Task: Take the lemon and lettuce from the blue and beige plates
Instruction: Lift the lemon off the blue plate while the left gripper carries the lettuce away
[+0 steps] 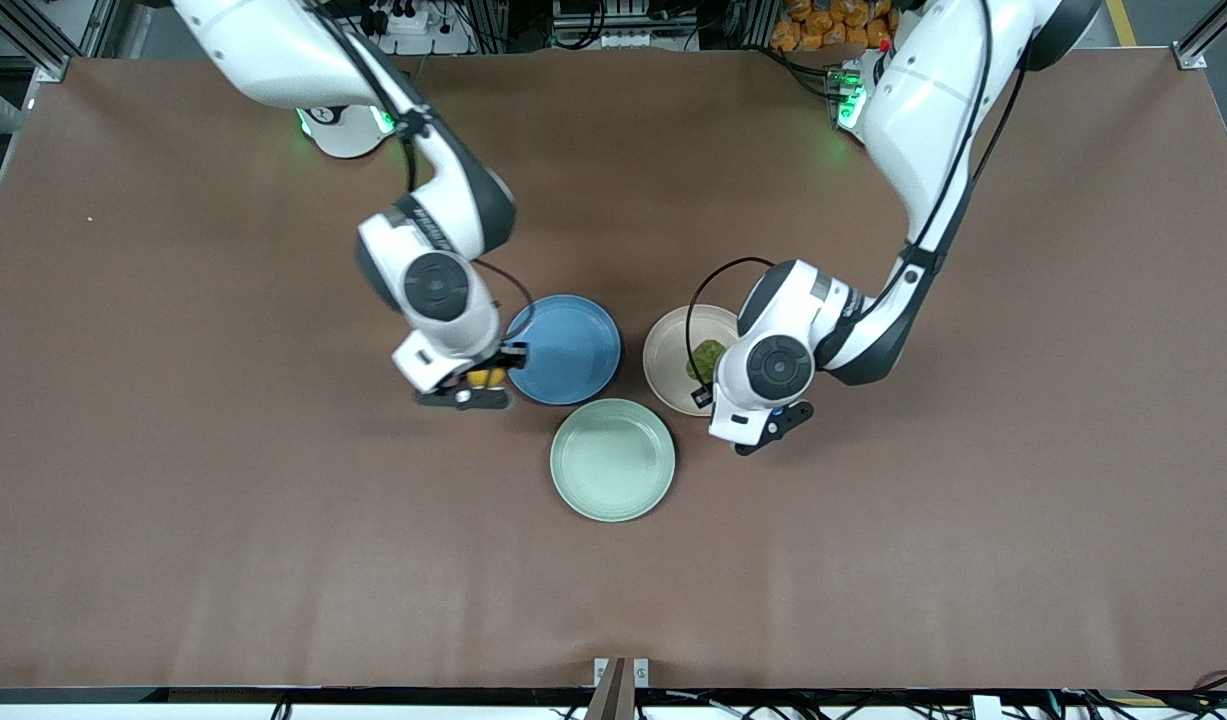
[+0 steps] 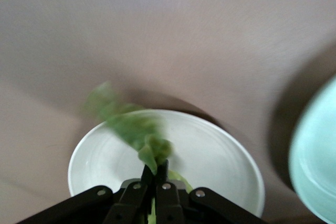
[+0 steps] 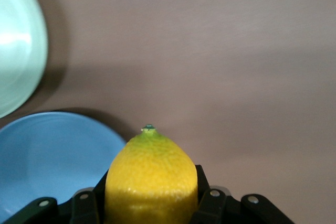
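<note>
**Both claws pinching their pickings above the plates**

Now the right claw (image 1: 476, 385) is clamped on the lemon (image 3: 151, 179), its black fingers (image 3: 210, 205) pressed against either side of the yellow fruit, whose small green tip points away from the wrist. It hangs over the brown tabletop (image 1: 173, 450) just beside the rim of the blue plate (image 1: 565, 349), toward the right arm's end, so the lemon is off that plate and in the air. In the front view only a sliver of yellow (image 1: 487, 377) shows under the wrist.

The left claw (image 2: 155, 179) is pinched tight on the lettuce (image 2: 131, 124), fingers nearly touching with the leaf's lower end caught between them. The wrinkled green leaf stands up out of the grip, blurred, above the beige plate (image 2: 220, 150). From the front, the lettuce (image 1: 706, 360) shows over the beige plate (image 1: 668, 350), partly hidden by the left arm's wrist.

Blue and beige plates sit side by side, near but apart. The mint-green plate (image 1: 613, 459) lies nearer the front camera, between the two and close to both.
</note>
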Robot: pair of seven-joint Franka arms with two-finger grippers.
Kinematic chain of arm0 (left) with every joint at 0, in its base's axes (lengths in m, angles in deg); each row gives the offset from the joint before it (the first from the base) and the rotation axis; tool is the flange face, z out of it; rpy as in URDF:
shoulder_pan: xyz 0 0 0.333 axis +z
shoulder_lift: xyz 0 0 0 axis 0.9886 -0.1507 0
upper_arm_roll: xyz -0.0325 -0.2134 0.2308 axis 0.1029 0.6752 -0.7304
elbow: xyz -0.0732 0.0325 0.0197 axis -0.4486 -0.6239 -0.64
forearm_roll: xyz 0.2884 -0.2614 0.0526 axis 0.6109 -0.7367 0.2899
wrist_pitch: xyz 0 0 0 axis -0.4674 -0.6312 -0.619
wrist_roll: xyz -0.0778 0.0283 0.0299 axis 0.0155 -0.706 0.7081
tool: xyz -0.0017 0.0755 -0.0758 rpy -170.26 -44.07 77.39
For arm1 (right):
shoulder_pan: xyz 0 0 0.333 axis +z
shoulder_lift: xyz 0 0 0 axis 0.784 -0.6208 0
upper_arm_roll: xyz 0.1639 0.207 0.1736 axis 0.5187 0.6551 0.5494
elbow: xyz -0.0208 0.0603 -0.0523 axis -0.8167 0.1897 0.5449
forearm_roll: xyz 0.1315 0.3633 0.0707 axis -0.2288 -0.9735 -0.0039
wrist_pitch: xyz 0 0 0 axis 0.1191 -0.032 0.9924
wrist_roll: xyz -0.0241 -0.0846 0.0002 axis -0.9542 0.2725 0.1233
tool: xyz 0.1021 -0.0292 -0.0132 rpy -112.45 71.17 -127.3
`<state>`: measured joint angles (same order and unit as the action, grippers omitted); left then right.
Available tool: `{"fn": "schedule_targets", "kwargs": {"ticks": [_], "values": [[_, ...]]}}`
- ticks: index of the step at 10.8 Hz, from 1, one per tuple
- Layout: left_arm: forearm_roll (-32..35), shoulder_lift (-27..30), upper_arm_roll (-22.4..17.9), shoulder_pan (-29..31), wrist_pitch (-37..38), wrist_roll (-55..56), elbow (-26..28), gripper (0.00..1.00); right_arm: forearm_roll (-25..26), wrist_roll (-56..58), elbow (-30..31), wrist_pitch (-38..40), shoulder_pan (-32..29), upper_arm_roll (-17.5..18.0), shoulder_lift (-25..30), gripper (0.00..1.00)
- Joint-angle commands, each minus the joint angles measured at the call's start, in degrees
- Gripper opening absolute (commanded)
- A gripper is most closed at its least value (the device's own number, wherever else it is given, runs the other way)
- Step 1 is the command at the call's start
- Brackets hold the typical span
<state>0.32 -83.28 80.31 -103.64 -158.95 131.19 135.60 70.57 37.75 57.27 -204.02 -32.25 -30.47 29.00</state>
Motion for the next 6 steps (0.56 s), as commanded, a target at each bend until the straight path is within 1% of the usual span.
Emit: {"fn": "schedule_targets", "kwargs": {"ticks": [1,2,3,5,6], "values": [[2.48,6.08,-0.48,-0.02,3.20,0.96,1.06,0.00,-1.41,8.72,1.99,3.71,-3.20,-3.70,4.46,0.06],[3.88,8.54,-0.48,0.51,4.34,0.70,1.15,0.00,-1.93,13.29,2.17,5.20,-4.25,-5.47,5.61,0.06],[4.24,10.30,-0.48,1.99,5.75,0.09,1.06,0.00,-3.07,17.86,2.34,5.82,-4.69,-8.10,6.84,0.06],[5.29,12.33,-0.48,4.71,8.30,-4.55,1.15,0.00,-5.18,27.62,3.31,6.18,-5.57,-13.37,8.25,0.06],[6.78,13.04,-0.48,6.73,9.44,-7.45,1.23,0.00,-5.28,31.67,3.48,6.18,-5.92,-15.49,8.25,0.06]]}}
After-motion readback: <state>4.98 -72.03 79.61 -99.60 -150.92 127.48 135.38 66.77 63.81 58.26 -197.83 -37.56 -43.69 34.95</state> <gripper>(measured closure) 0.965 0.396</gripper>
